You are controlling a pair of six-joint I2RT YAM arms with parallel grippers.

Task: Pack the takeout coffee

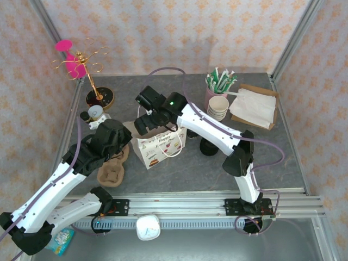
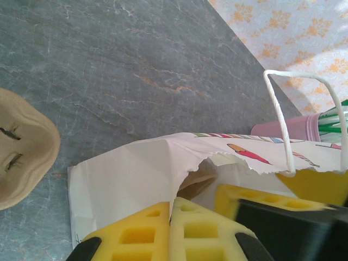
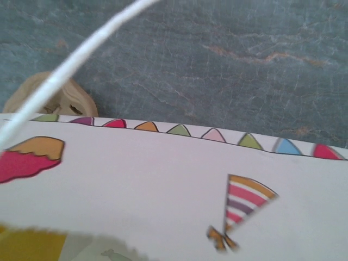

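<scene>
Takeout coffee, as far as I can make out from above, is the pair of small black cups with the dark round tops. They stand upright on the table, to the right of the bag, near but not touching. Their long axis is vertical, so they would have to be taken from the side or from above.

The left gripper's yellow fingers are pressed together just at the torn rim of the paper bag. I cannot tell whether any paper is caught between them. The right gripper hangs over the bag's mouth with its fingers spread, and nothing is between them. The cups stand off to its right, by the right arm.

I judge the right arm to be the nearer one. It would have to turn away from the bag to reach the cups.

By my count there are two coffees, one bag and one pulp cup carrier, which lies just below the left gripper.
</scene>
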